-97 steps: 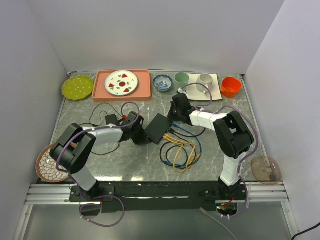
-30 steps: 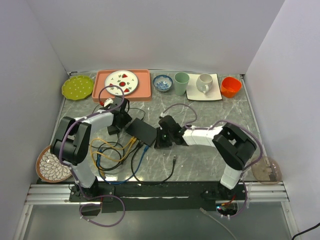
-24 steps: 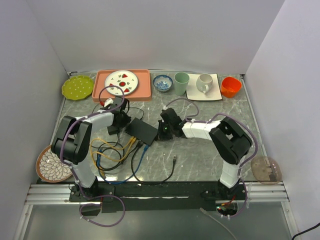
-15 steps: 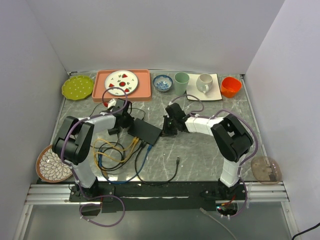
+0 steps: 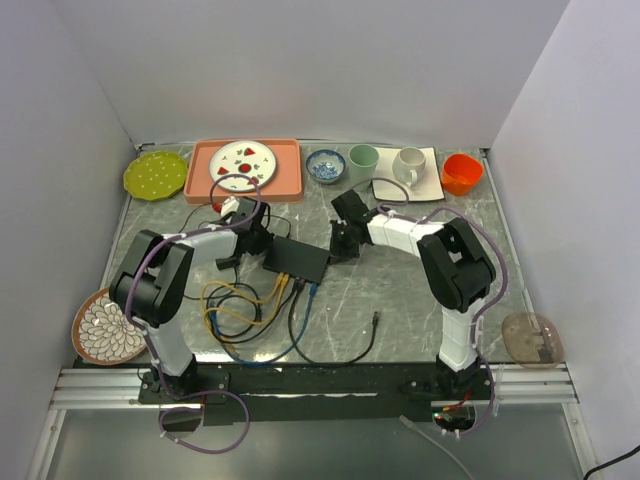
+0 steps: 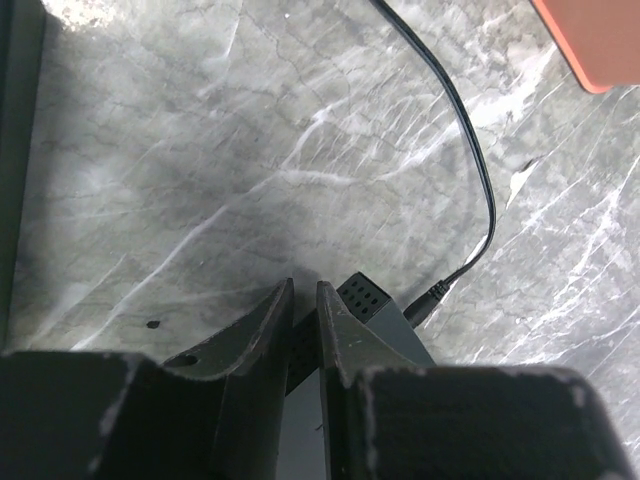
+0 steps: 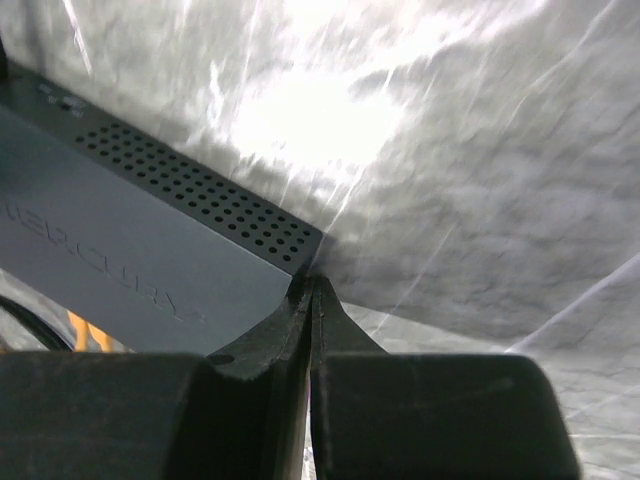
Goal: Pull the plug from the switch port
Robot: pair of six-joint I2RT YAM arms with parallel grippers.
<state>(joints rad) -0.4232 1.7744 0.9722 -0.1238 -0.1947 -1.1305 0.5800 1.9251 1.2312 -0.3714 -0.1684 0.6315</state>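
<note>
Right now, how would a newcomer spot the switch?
Start at the middle of the grey marble table. The switch is the flat black box lying there, the only one with yellow and blue cables plugged into its near edge.

Evenly bright overhead, right wrist view glary, blurred

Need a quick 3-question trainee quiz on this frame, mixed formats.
1. True or false: the right gripper is shut, its tips at a corner of the switch.
2. Which colours are the cables leading from the switch's near edge? A) yellow, blue, black B) red, green C) white only
3. Fill in: the white mug stands between the green cup and the ____ bowl.
Key: 1 true; 2 A; 3 orange.
</note>
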